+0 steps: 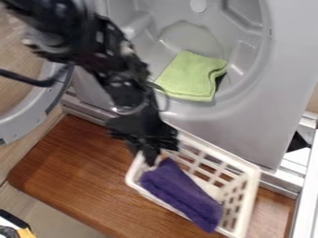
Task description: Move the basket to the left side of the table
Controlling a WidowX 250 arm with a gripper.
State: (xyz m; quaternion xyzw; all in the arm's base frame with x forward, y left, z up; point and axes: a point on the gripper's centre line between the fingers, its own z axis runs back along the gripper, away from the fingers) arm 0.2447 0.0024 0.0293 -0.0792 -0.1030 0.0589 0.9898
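Camera view: we find the white plastic basket (251,170) on the right-hand part of the brown wooden tabletop (74,172), set askew, one long side facing the grey washing machine (248,121). Its open lattice and raised rim offer, we judge, many places for a narrow grip. Inside lies a folded purple cloth (180,193), slanting from the upper-left corner towards the lower end; we take it to be a passenger, to travel with its container. At that same corner hangs the black gripper (151,158), pointing down beside the cloth's upper end, placed, we suppose, to take the wall rather than the fabric. It stands narrow, but we cannot tell whether it holds the rim. The arm (118,79) slants in from the upper left, the side to which the basket must go. Held by one corner, the basket would probably swing or tip, so we advise a low, slow slide. Beyond, a light green cloth (191,76) rests within the machine's round opening, outside our task.
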